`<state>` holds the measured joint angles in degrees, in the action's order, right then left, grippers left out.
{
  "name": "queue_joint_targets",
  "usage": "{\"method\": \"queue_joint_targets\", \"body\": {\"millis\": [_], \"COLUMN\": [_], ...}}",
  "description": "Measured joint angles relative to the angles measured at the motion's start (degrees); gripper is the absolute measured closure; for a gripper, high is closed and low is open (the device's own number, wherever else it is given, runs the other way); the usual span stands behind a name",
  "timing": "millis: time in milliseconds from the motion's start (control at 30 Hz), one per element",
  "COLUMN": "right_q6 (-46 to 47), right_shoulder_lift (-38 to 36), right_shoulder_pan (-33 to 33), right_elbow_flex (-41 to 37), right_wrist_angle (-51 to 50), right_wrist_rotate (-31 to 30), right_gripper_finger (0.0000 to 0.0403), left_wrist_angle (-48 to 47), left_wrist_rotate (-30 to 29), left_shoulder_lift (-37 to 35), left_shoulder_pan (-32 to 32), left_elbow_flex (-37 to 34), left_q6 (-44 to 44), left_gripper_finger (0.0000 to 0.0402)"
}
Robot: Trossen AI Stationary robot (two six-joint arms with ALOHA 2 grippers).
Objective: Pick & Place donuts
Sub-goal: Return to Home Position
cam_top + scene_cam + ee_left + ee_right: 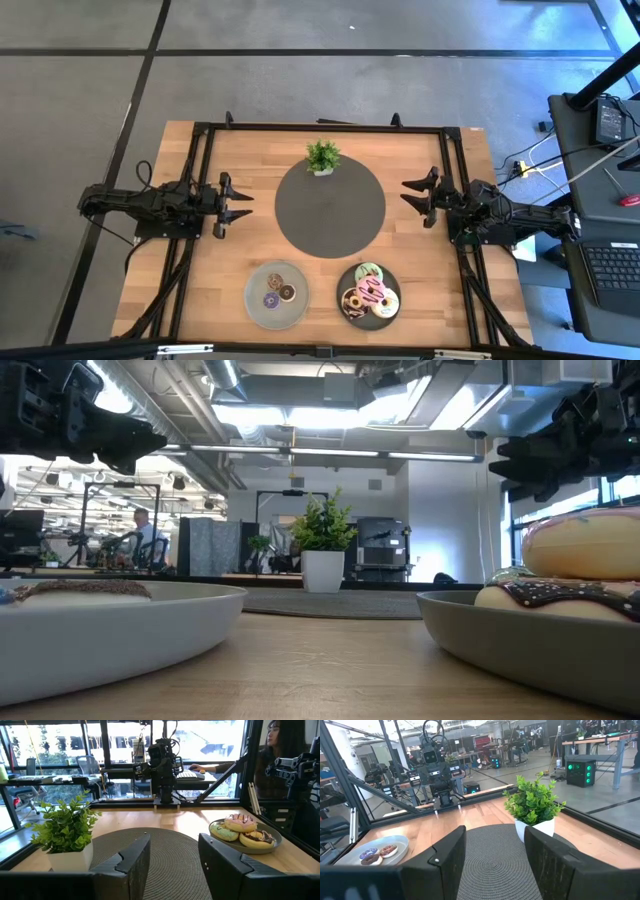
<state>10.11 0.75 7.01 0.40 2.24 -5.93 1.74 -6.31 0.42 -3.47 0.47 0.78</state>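
Two grey plates sit near the table's near edge. The right plate (369, 293) carries a pile of several donuts (367, 292) iced pink, green, cream and chocolate, also in the left wrist view (244, 831). The left plate (276, 294) holds three small donuts (279, 295), one purple and two brown, also in the right wrist view (377, 854). My left gripper (240, 205) hovers open at the left edge of the round dark mat (330, 208). My right gripper (414, 196) hovers open at the mat's right edge. Neither touches anything.
A small green potted plant (322, 156) stands on the mat's far edge. A black frame (320, 128) runs around the table's far and side edges. A person sits beyond the table in the left wrist view (275, 755). A desk with a laptop stands right of the table (610, 270).
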Motion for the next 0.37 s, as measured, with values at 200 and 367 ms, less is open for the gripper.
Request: {"method": "queue_joint_targets", "body": {"millis": [200, 367], "right_q6": [0.04, 0.04], "right_shoulder_lift": [0.0, -0.01], "right_shoulder_pan": [0.02, 0.02], "right_elbow_flex": [0.0, 0.0], "right_wrist_angle": [0.0, -0.01], "right_wrist_rotate": [0.0, 0.0], "right_gripper_finger": [0.0201, 0.0201], "left_wrist_angle": [0.0, 0.0], "left_wrist_rotate": [0.0, 0.0], "left_shoulder_lift": [0.01, 0.01], "left_shoulder_pan": [0.01, 0.01], "left_elbow_flex": [0.0, 0.0], "left_q6": [0.0, 0.0], "left_gripper_finger": [0.0239, 0.0242]}}
